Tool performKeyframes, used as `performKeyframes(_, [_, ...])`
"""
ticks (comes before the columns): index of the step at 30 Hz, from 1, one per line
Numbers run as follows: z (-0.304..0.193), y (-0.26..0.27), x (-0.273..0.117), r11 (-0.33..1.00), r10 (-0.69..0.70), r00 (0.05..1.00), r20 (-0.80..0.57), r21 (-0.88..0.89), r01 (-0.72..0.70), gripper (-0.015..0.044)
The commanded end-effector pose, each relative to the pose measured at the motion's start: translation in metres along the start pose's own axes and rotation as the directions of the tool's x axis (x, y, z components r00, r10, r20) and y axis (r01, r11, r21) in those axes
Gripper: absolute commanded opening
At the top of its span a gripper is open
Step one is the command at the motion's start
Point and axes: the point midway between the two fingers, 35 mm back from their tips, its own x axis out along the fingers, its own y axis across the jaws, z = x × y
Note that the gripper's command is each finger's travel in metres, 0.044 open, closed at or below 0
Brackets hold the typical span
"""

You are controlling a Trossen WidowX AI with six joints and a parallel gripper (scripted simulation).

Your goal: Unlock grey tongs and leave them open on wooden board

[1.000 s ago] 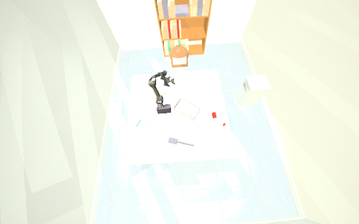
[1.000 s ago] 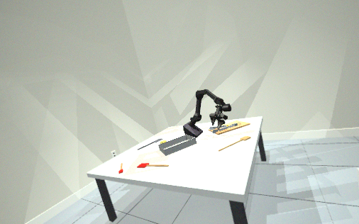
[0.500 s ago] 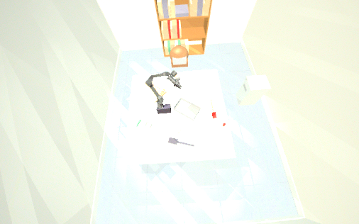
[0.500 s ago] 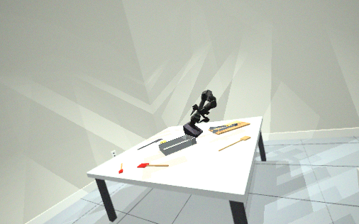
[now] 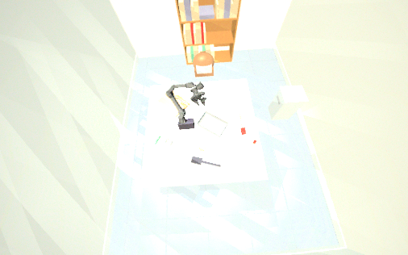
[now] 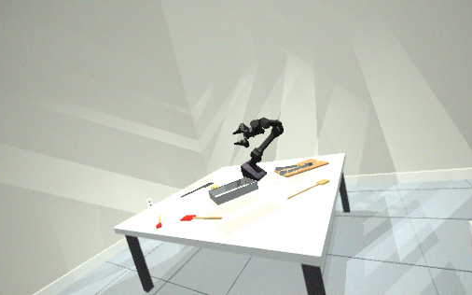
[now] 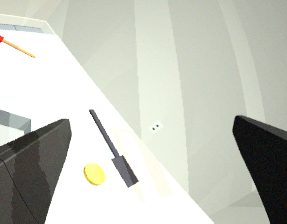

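Note:
The grey tongs [image 6: 281, 171] lie on the wooden board [image 6: 322, 164] [image 5: 185, 102] in the exterior view, with their two arms seen apart; in the top view they are too washed out to make out. The grey roasting tin [image 6: 236, 192] [image 5: 217, 117] stands beside the arm's base with nothing across it, and a corner of it shows at the left of the wrist view. My gripper [image 7: 154, 125] [image 6: 235, 138] [image 5: 201, 103] is open and empty, raised high above the table, away from the tongs. The lock near the hinge is too small to see.
A dark spatula [image 7: 125, 171] [image 5: 196, 160] and a yellow disc [image 7: 94, 174] [image 6: 215, 187] lie beyond the tin. A red-headed spatula [image 6: 188, 217] [image 5: 243, 131] and a smaller red brush [image 6: 159, 225] [image 5: 255, 142] lie near one end. A wooden spatula [image 6: 323, 182] lies near the board.

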Motion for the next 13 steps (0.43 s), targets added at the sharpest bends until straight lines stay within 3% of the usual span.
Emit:
performKeyframes(1, [-0.006,-0.048,0.014,0.978,-0.13,0.988,-0.078,0.154,0.14,0.044])
performKeyframes(7, [-0.033,-0.125,0.027,0.859,-0.303,0.921,-0.244,0.348,0.375,0.044])
performKeyframes(13, [-0.077,-0.193,0.021,0.655,-0.409,0.803,-0.434,0.473,0.589,0.044])
